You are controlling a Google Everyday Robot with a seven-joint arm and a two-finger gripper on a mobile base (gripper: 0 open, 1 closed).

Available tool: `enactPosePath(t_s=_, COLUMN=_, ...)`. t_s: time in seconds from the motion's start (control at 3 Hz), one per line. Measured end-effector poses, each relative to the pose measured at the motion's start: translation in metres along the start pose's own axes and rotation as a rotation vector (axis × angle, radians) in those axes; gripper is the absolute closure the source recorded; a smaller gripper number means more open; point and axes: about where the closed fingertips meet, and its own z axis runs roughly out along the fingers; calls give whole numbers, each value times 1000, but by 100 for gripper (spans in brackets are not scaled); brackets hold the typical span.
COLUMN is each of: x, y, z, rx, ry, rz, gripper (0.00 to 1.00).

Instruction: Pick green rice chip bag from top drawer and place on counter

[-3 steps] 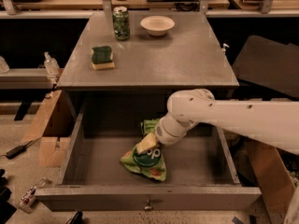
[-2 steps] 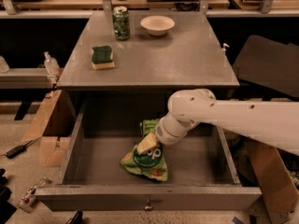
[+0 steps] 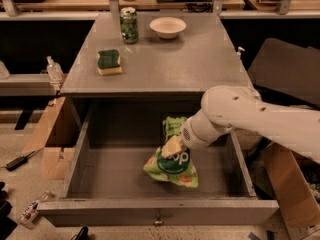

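Note:
The green rice chip bag (image 3: 172,165) is a wrinkly light-green bag with a dark green round logo. It is in the open top drawer (image 3: 120,164), right of its middle. My gripper (image 3: 172,146) reaches down into the drawer from the right and is shut on the upper part of the bag. The white arm (image 3: 250,116) crosses over the drawer's right side. The grey counter (image 3: 195,59) is the cabinet's top, just behind and above the drawer.
On the counter stand a green soda can (image 3: 129,25), a white bowl (image 3: 168,27) and a green-topped yellow sponge (image 3: 109,62). Cardboard boxes sit on the floor at the left (image 3: 50,134) and right (image 3: 292,194). Wooden benches run behind.
The gripper and the bag have shifted together a little to the right inside the drawer. The things on the counter have not moved.

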Motion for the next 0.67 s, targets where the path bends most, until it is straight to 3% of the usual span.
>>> enactPosePath(t_s=0.67, x=-7, y=-19, z=-135, rx=63, ry=-90, rz=-47, gripper=100)
